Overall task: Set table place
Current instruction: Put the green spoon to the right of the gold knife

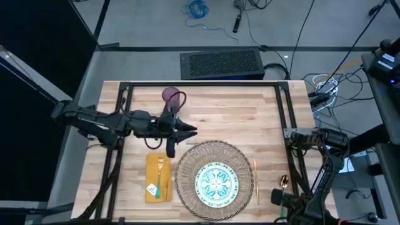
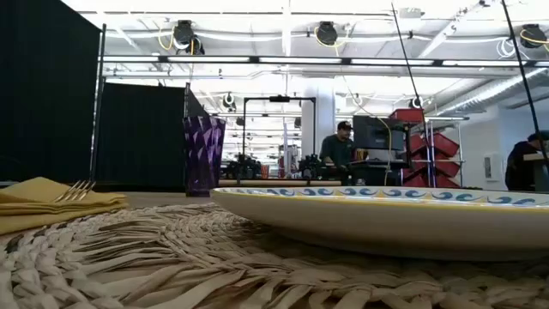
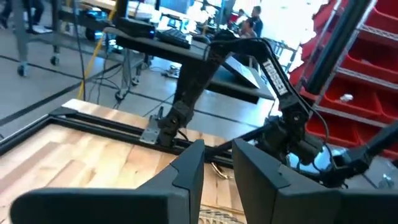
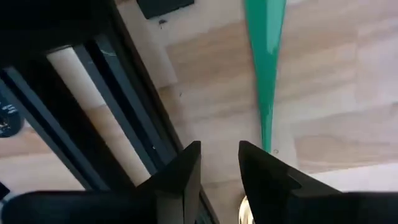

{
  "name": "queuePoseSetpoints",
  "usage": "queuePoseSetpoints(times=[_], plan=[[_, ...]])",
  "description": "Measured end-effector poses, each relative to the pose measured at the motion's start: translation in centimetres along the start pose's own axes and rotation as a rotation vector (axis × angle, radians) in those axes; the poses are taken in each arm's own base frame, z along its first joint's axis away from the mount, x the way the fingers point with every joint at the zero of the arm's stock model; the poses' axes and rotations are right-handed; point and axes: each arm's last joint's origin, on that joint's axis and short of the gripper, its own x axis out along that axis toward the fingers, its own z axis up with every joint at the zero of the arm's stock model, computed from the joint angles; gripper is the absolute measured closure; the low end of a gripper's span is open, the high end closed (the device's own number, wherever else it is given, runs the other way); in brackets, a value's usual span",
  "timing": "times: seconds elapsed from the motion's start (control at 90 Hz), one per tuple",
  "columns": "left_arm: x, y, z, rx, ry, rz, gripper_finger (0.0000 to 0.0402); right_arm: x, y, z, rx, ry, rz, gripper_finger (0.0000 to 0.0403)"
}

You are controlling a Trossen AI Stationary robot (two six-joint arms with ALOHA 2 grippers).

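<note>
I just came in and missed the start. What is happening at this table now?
A two-armed robot is setting a place on the table. The mat already carries the plate; the napkin with a fork lies to its left, a knife to its right, and the tumbler stands behind. The left pincer hovers open between tumbler and mat, holding nothing. The right pincer, open, is just above the teal-handled spoon at the table's right edge.
</note>
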Motion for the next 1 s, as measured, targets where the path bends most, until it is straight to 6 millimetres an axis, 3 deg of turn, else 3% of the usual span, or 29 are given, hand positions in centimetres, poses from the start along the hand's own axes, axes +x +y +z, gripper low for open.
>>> queuePoseSetpoints(times=[0.211, 0.478, 1.0], plan=[[0.8, -0.1, -0.2, -0.005, -0.024, -0.001, 0.0333, 0.0, -0.2, -0.3, 0.009, 0.029, -0.019, 0.031], [1.9, 0.0, -1.3, 0.001, 0.008, 0.006, 0.0333, -0.2, -2.0, -0.2, 0.051, 0.017, -0.055, 0.031], [1.9, -0.3, -1.5, 0.002, 0.037, -0.082, 0.0333, 0.3, -2.2, -0.3, 0.084, 0.005, -0.051, 0.031]])
